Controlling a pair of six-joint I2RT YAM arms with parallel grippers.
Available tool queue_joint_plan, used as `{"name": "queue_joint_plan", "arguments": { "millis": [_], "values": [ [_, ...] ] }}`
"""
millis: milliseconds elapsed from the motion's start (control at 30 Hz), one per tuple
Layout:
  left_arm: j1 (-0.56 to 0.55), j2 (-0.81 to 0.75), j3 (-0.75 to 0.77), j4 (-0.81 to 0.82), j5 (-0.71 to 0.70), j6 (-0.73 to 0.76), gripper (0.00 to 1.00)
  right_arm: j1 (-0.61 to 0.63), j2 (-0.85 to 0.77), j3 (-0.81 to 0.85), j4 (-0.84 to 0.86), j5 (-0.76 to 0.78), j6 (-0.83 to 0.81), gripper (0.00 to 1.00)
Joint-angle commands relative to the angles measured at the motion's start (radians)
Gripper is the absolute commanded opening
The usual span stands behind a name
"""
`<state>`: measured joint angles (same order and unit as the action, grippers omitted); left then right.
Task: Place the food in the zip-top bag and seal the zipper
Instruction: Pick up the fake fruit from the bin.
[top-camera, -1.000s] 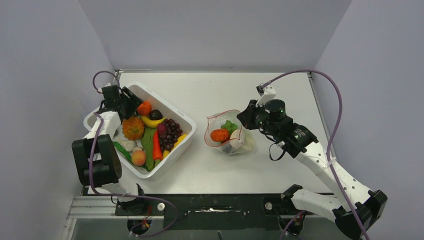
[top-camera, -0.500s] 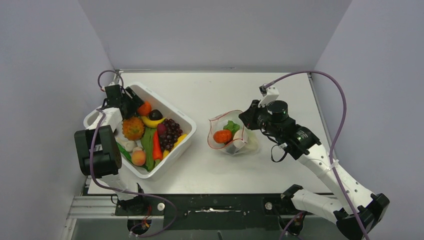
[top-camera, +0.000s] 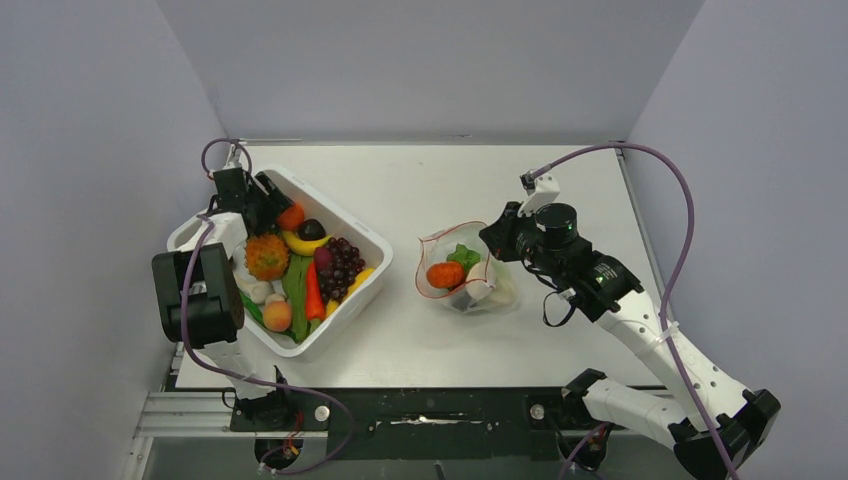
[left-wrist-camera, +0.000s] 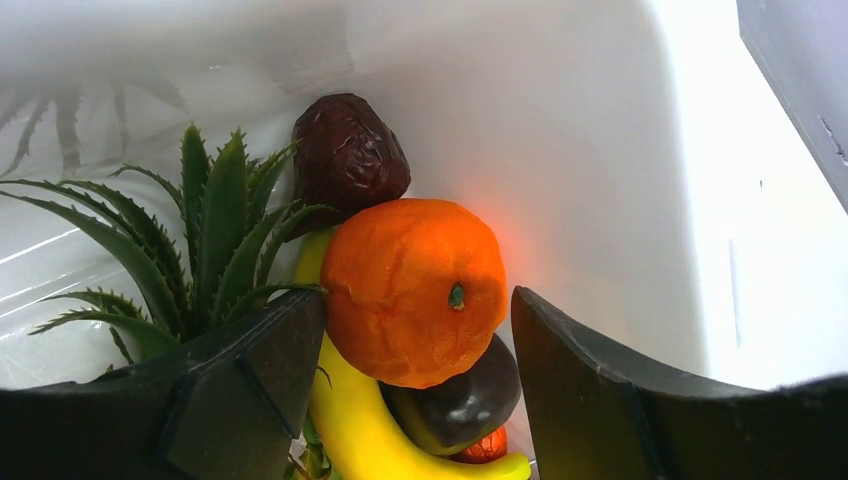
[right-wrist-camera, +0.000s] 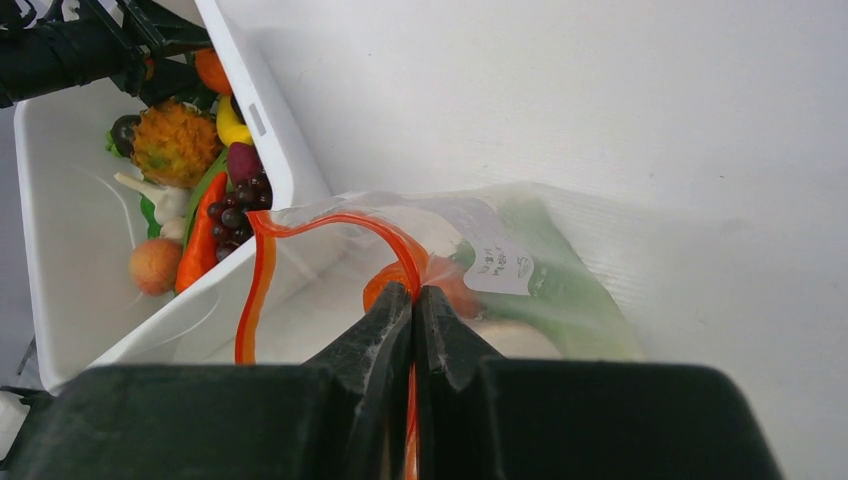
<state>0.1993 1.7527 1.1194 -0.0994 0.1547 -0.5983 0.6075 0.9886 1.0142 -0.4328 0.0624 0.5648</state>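
Overhead, top external view. The left gripper (top-camera: 272, 201) reaches into the far corner of the white tub (top-camera: 372, 252), where most of the food lies: pineapple (top-camera: 266, 256), grapes (top-camera: 342, 262), carrot (top-camera: 313, 292) and others. The zip-top bag (top-camera: 470, 285) lies on the table (top-camera: 440, 180), a short way from the tub, its mouth turned toward it. The bag already holds an orange piece (top-camera: 445, 274) and green lettuce (top-camera: 462, 254). The right gripper (top-camera: 492, 240) is at the far right of the bag's mouth.

Next, left wrist view. The fingers stand wide open on either side of an orange (left-wrist-camera: 415, 290) and grip nothing yet; whether either pad touches it cannot be told. The orange rests on a banana (left-wrist-camera: 355, 430) and a dark plum (left-wrist-camera: 462, 405), just beside the tub wall, with a wrinkled dark fruit (left-wrist-camera: 348, 155) behind. It looks light, round and rough-skinned, probably slightly yielding. A hold across its widest part should be secure, though it may roll off its neighbours.

Lastly, right wrist view. The right fingers are pressed together on the red zipper (right-wrist-camera: 262, 270), holding one lip up so the mouth gapes. The film looks thin, limp and slippery. The stiffer strip seems the sounder place to hold, as gripped film would likely crumple or slide.
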Motion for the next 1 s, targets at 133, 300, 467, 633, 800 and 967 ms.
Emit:
{"name": "queue_joint_plan", "arguments": {
  "millis": [133, 300, 467, 633, 800, 967],
  "values": [
    [-0.006, 0.043, 0.032, 0.034, 0.073, 0.015, 0.68, -0.008, -0.021, 0.026, 0.058, 0.018, 0.004, 0.01],
    [-0.006, 0.048, 0.045, 0.017, 0.068, 0.035, 0.68, -0.008, -0.015, 0.045, 0.056, 0.014, 0.000, 0.02],
    [-0.015, 0.060, 0.083, -0.042, 0.043, 0.087, 0.69, -0.006, -0.013, 0.052, 0.048, 0.018, 0.000, 0.02],
    [-0.031, 0.072, 0.125, -0.099, 0.005, 0.126, 0.68, -0.006, -0.017, 0.050, 0.056, 0.016, 0.003, 0.02],
    [-0.053, 0.072, 0.135, -0.117, -0.024, 0.148, 0.68, -0.006, -0.013, 0.045, 0.057, 0.009, 0.005, 0.02],
    [-0.065, 0.079, 0.149, -0.142, -0.046, 0.171, 0.69, -0.007, -0.025, 0.046, 0.058, 0.013, 0.007, 0.02]
  ]
}}
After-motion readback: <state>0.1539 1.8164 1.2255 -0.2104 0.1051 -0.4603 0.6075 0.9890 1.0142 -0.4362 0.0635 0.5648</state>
